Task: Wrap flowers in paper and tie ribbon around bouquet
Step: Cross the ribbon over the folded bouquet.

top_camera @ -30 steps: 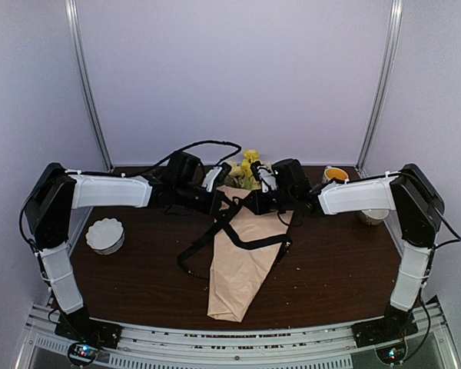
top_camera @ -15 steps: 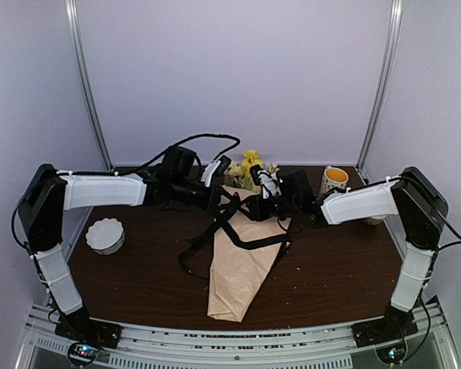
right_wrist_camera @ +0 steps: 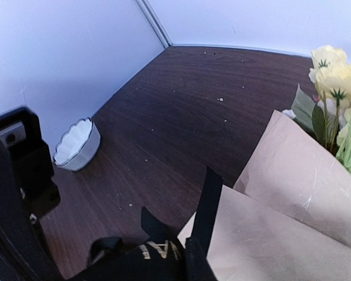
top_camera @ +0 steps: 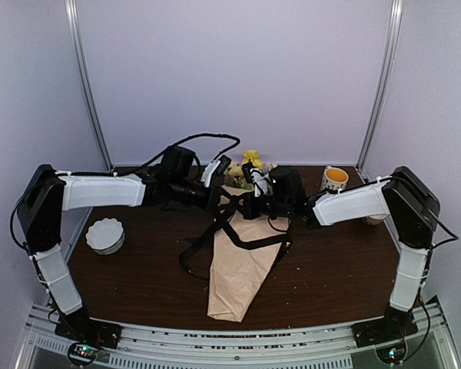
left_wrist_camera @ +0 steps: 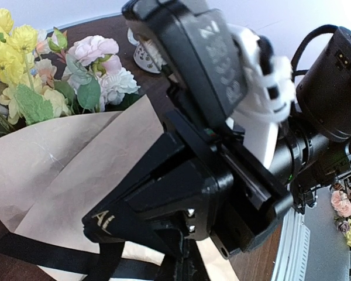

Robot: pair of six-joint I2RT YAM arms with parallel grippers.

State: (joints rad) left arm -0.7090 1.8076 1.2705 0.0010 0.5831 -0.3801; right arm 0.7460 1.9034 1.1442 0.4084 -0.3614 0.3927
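On the dark table [top_camera: 330,269] the bouquet [top_camera: 238,265] is lying with its cone tip pointing toward the arm bases, the black ribbon [top_camera: 215,234] is draping across it, the left gripper [top_camera: 221,167] is holding its fingers together beside the flowers [top_camera: 250,163], and the right gripper [top_camera: 252,198] is crowding in so closely that I cannot tell its finger state.

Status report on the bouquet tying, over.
Left gripper shut, right gripper unclear, both at the wide end of the bouquet. Ribbon draped loosely across it, no knot visible. Bowl and mug off to the sides.
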